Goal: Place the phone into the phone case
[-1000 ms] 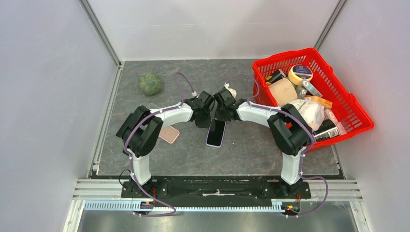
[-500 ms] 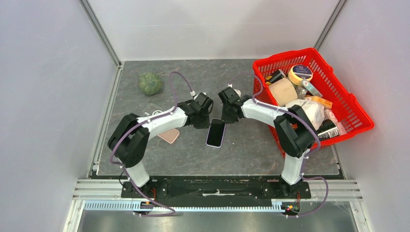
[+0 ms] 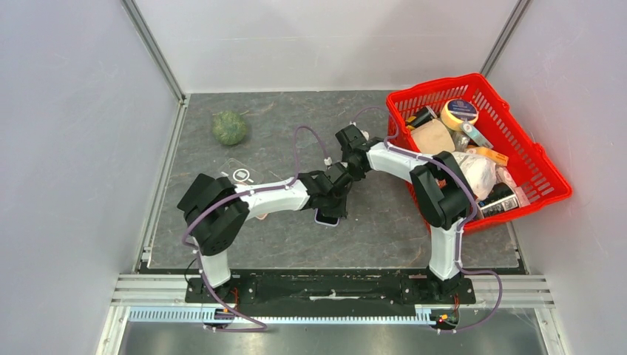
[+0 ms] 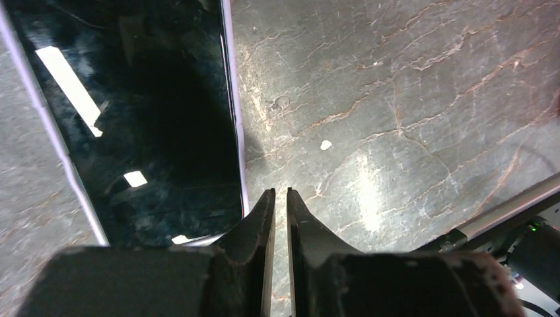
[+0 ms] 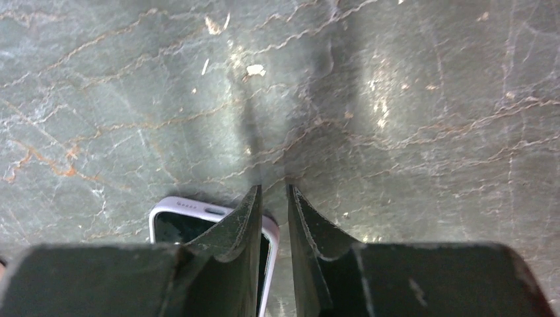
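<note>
The phone (image 3: 327,217) lies flat on the dark stone tabletop, black screen up, with a lavender frame round its edge; port cut-outs show in that rim. My left gripper (image 3: 337,195) hangs over the phone and hides most of it from above. In the left wrist view its fingertips (image 4: 280,191) sit just past the corner of the phone (image 4: 132,119), a thin slit apart and empty. My right gripper (image 3: 346,168) is at the phone's far end. Its tips (image 5: 272,188) stand slightly parted beside the phone's corner, holding nothing.
A clear case with a white ring (image 3: 240,175) lies left of the arms. A green round fruit (image 3: 230,127) sits at the back left. A red basket (image 3: 551,177) full of several items stands at the right. Grey walls close in three sides.
My left arm has swung right, so its gripper now covers the phone and its forearm hides a pink item. The right gripper has drawn back a little. Both jaws have parted slightly.
</note>
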{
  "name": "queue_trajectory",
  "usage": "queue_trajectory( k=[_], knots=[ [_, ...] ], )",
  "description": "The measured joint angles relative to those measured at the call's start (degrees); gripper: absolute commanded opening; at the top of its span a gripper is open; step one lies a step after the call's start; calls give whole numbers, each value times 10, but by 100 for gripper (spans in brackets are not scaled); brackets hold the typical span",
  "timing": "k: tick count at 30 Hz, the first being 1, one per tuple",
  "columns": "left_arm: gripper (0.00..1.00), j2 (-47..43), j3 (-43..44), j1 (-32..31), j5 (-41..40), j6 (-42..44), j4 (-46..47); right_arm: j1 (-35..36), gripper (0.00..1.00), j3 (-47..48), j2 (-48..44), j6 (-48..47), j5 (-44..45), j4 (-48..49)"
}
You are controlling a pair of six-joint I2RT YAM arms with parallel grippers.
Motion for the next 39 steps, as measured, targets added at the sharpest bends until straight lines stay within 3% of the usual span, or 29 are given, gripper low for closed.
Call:
queue_trajectory(
  k=[7,19,23,27,30,34,39],
  knots=[
    [19,31,0,-7,16,-15,15,-8,26,5,6,1,-4,5],
    [23,-7,-24,-6,-106,-35,-55,32,24,-49,-22,20,-31,58],
    [31,-31,-31,-1,-129,-34,-80,51,26,-54,-25,26,-36,62],
    [54,-63,-31,1,-146,-18,-89,50,34,-54,-25,28,-42,63],
    [69,-85,-29,2,-172,16,-100,34,49,-54,-26,31,-62,61],
    [83,-85,-17,10,-191,80,-110,4,68,-65,-42,32,-73,53],
    [85,-47,-2,26,-186,148,-104,-11,80,-81,-67,26,-87,32]
  ],
)
